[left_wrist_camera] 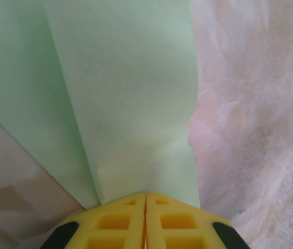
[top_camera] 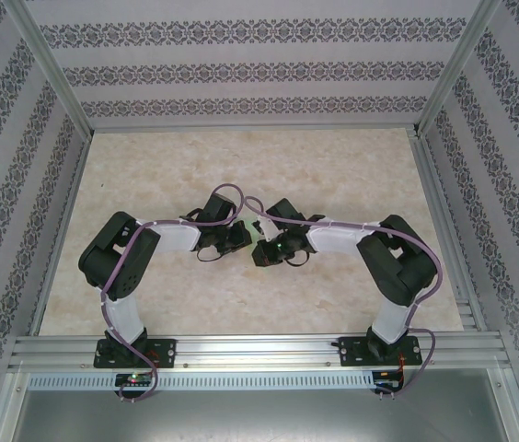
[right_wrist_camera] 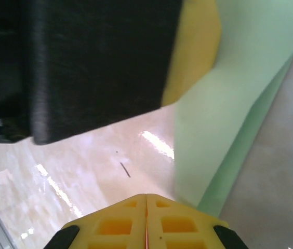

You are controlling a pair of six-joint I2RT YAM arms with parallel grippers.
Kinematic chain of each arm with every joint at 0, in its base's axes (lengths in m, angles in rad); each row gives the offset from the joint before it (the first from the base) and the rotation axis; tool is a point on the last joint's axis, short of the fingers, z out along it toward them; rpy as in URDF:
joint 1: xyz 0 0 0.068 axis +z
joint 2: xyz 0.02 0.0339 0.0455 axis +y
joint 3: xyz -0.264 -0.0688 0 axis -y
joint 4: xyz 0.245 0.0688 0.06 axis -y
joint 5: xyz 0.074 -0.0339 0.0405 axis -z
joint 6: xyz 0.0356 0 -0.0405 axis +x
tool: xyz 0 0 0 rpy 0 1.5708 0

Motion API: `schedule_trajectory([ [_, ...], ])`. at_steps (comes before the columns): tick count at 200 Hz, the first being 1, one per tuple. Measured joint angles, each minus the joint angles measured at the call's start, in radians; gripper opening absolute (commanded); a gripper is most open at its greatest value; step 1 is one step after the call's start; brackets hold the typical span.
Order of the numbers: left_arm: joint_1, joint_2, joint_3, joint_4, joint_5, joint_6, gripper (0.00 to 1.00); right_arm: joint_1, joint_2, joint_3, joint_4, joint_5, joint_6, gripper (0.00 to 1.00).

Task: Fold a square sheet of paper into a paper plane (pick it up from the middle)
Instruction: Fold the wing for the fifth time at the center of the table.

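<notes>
L gripper [left_wrist_camera: 145, 196]: yellow fingers [left_wrist_camera: 115, 223] pressed tight together at bottom centre of the L wrist view, seam closed. They're pressing down on the paper sheet [left_wrist_camera: 131, 93]. The pale-green sheet fans straight out from the tips and runs up to the top edge of frame. Sheet is partly folded: brighter centre panel, darker layer along its left, and a crease running down to the tips w/ a small wrinkle just above them. Its right edge bulges a bit mid-frame. Table [left_wrist_camera: 261, 114], pale and marbled, shows at right and in the lower left corner.

R gripper [right_wrist_camera: 146, 198]: fingers also flat against each other, bottom centre of the R wrist view. Sheet comes in from upper right and narrows to a corner ending at the tip of the finger on frame right. Can't tell if that corner is pinched or just touching. Two layers visible here too, w/ a darker strip along the lower right edge. L gripper's black body sits in the upper left of that frame. Its yellow finger [right_wrist_camera: 194, 52] lies on the sheet at top centre and blocks the sheet's upper part. Glossy tabletop lies between, w/ a small dark mark [right_wrist_camera: 124, 169] lower centre.

Top view: both wrists meet nose to nose at centre of table, arms bent inward, sheet mostly hidden under them. Purple cables [top_camera: 225, 190] loop over each arm. Patterned walls [top_camera: 259, 69] on three sides, alu rail [top_camera: 259, 352] across the bottom.
</notes>
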Motion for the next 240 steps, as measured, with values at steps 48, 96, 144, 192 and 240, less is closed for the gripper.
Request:
schedule_trajectory([
  [48, -0.005, 0.0, 0.022, -0.038, -0.011, 0.008, 0.11, -0.014, 0.031, 0.0, -0.006, -0.003, -0.006, 0.08],
  [96, -0.005, -0.021, 0.012, -0.035, -0.023, 0.039, 0.17, -0.044, 0.032, -0.024, 0.037, -0.037, 0.0, 0.07],
  [144, -0.011, -0.086, -0.087, 0.057, 0.012, 0.054, 0.16, -0.065, 0.035, -0.042, 0.069, -0.089, 0.031, 0.07],
  [192, -0.058, -0.092, -0.128, 0.157, 0.027, 0.053, 0.13, -0.07, 0.042, -0.042, 0.072, -0.105, 0.054, 0.05],
  [240, -0.071, -0.076, -0.157, 0.246, 0.033, 0.024, 0.12, -0.07, 0.043, -0.042, 0.073, -0.108, 0.063, 0.05],
])
